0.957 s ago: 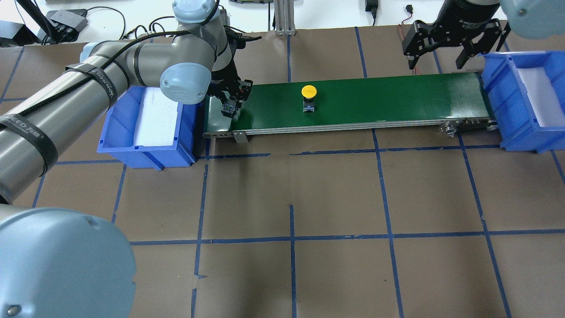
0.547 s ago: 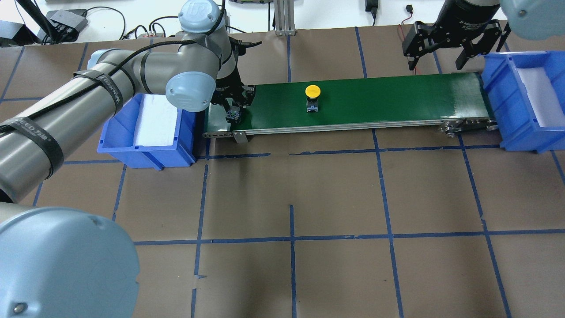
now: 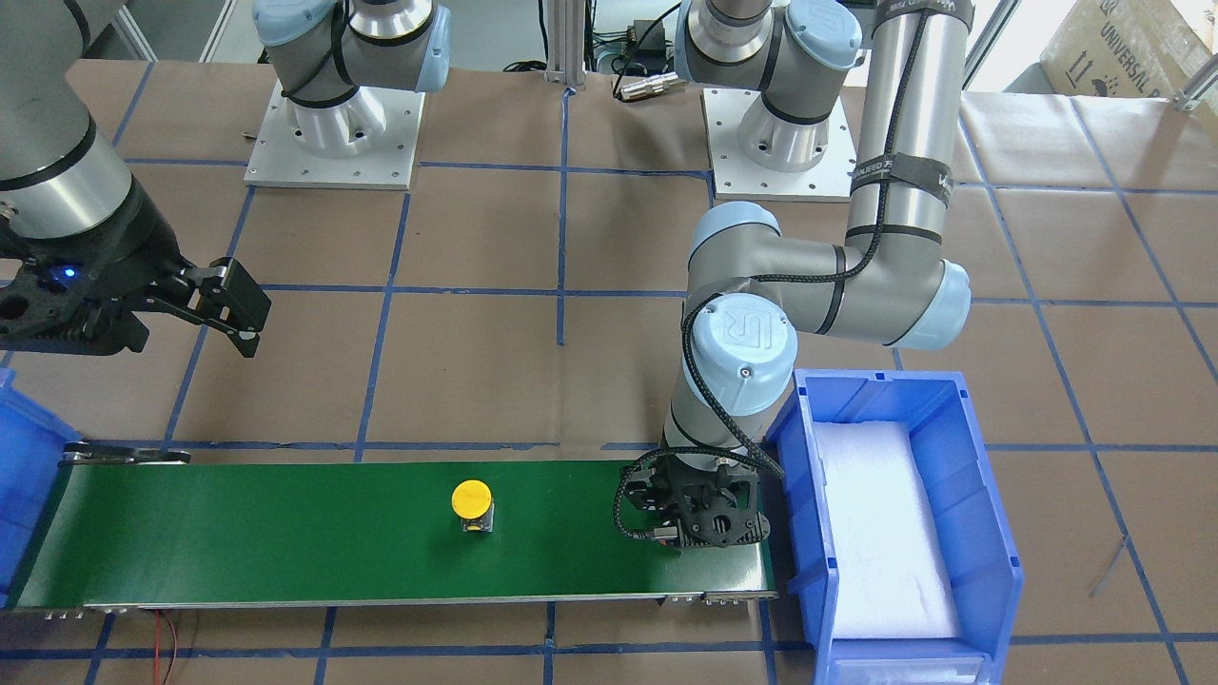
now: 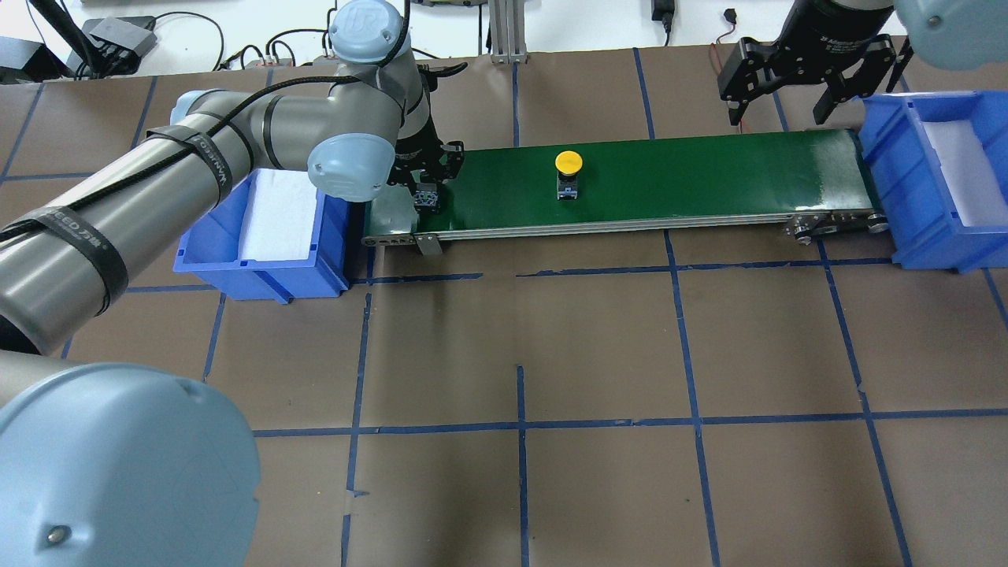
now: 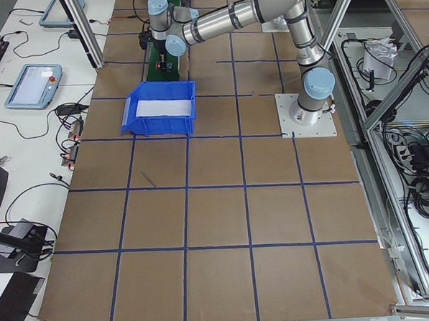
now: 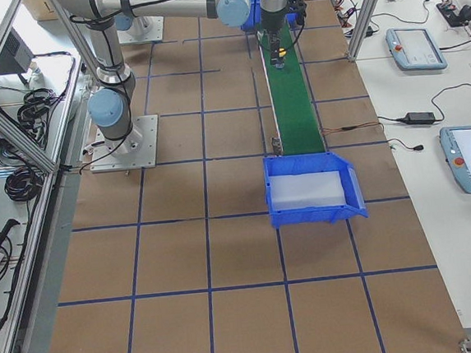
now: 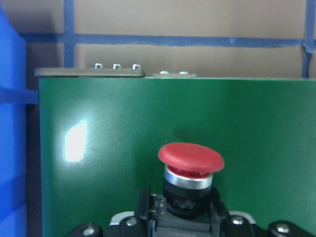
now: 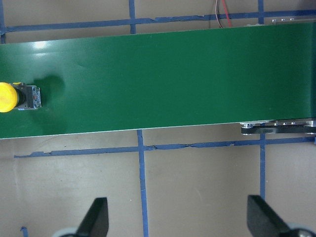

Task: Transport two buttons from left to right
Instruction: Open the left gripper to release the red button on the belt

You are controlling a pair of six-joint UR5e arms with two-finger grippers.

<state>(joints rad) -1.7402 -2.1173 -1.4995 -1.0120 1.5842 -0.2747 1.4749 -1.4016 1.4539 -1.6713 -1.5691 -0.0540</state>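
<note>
The brown worktop (image 4: 598, 346), ruled into squares by blue tape, fills the lower half of the overhead view. Above it, at middle left of the frame, a blue bin (image 4: 260, 272) lined with a white pad (image 4: 279, 213) stands just beside the left end of a long green belt (image 4: 709, 177). The belt runs across the upper part of the frame.

Over that left end the left pincer (image 4: 426, 193) points down and pinches the red button (image 7: 191, 157) by its dark body. In the left wrist view the red cap shows at lower centre, above the pincer's tips, with green belt behind it. Whether the body touches the belt I cannot tell.

Further right along the belt, a little left of its middle, the yellow button (image 4: 568, 163) stands alone on the green surface, cap up, well apart from both pincers. At the frame's right edge a second blue bin (image 4: 890, 165), also white-padded, sits just beside the belt's right end.

At the upper right of the overhead view the right pincer (image 4: 780, 94) hangs raised near that end, spread wide and holding nothing. Its fingers (image 8: 96, 219) show at the bottom of the right wrist view, one on each side, far apart.
</note>
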